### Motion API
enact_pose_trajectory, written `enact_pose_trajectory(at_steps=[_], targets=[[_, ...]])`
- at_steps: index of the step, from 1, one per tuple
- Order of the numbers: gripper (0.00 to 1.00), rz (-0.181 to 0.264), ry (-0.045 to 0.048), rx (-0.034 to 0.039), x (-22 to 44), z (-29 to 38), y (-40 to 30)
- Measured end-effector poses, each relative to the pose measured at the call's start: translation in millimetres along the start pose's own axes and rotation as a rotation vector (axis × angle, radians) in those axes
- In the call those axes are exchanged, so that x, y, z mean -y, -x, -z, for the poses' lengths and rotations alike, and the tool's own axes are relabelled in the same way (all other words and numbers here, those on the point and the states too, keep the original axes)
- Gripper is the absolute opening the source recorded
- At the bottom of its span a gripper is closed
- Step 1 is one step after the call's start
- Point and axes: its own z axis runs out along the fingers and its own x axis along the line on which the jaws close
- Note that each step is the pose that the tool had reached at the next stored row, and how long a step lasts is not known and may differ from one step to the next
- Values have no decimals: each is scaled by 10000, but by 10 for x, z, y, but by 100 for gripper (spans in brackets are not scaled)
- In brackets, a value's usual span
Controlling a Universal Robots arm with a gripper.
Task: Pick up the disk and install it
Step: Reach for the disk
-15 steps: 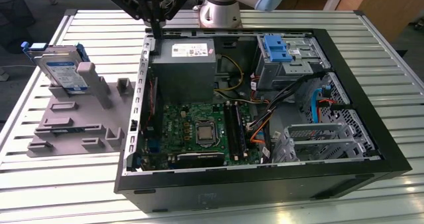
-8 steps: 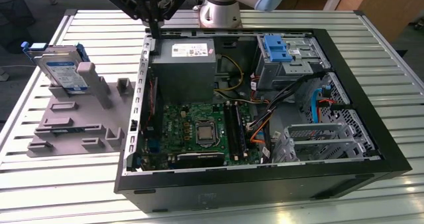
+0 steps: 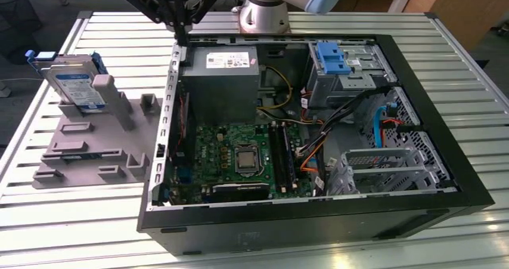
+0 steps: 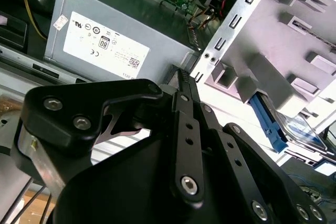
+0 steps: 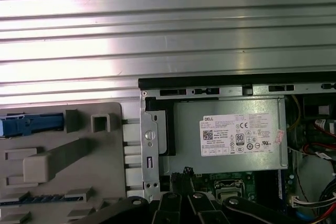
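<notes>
Zero steps of the task show as done: the disk stands in the grey fixture, at ten o'clock of the open computer case in the exterior view. Gripper hangs empty above the case wall beside the grey power supply, fingers pressed together, well apart from the disk. Pickup and installation are both outstanding. Disk is propped on end, label toward the camera; long axis judged roughly eleven to five o'clock
</notes>
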Motion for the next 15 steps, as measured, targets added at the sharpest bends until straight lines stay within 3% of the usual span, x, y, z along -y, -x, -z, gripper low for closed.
enact_pose_trajectory(at_steps=[15], targets=[[11, 0, 0, 0, -32, -10, -119]])
